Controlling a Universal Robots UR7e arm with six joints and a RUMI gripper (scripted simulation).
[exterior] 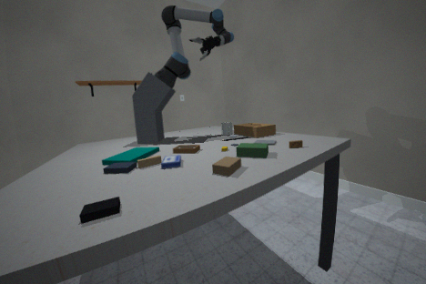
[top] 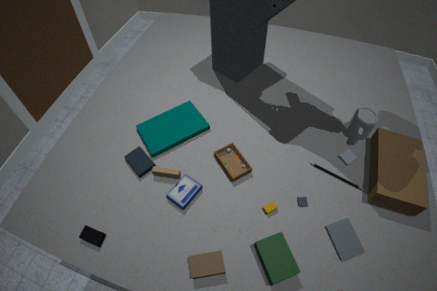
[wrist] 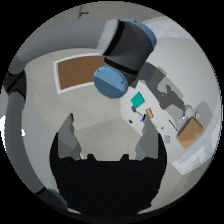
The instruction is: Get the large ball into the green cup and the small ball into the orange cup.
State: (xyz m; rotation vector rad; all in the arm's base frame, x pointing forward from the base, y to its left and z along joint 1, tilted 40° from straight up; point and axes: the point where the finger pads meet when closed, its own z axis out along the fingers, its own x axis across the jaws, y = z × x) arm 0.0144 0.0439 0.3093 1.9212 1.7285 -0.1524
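Observation:
The covered wooden puzzle point(top: 232, 161) point(exterior: 187, 148) point(wrist: 149, 113) lies flat near the middle of the table. It is a small brown tray with a green spot, orange spots and a pale ball inside. The balls are too small to tell which cup they sit in. My gripper point(exterior: 200, 48) point(wrist: 108, 114) is open and empty. It hangs high above the table, far above the puzzle, and it is out of the top view.
Around the puzzle lie a teal flat box point(top: 173, 127), a dark blue block point(top: 139, 160), a wooden block point(top: 165, 172), a blue-white box point(top: 184, 190) and a yellow cube point(top: 270, 207). A cardboard box point(top: 398, 170), a mug point(top: 363, 122) and a pencil point(top: 336, 176) are at the right. The arm's base point(top: 238, 28) stands behind.

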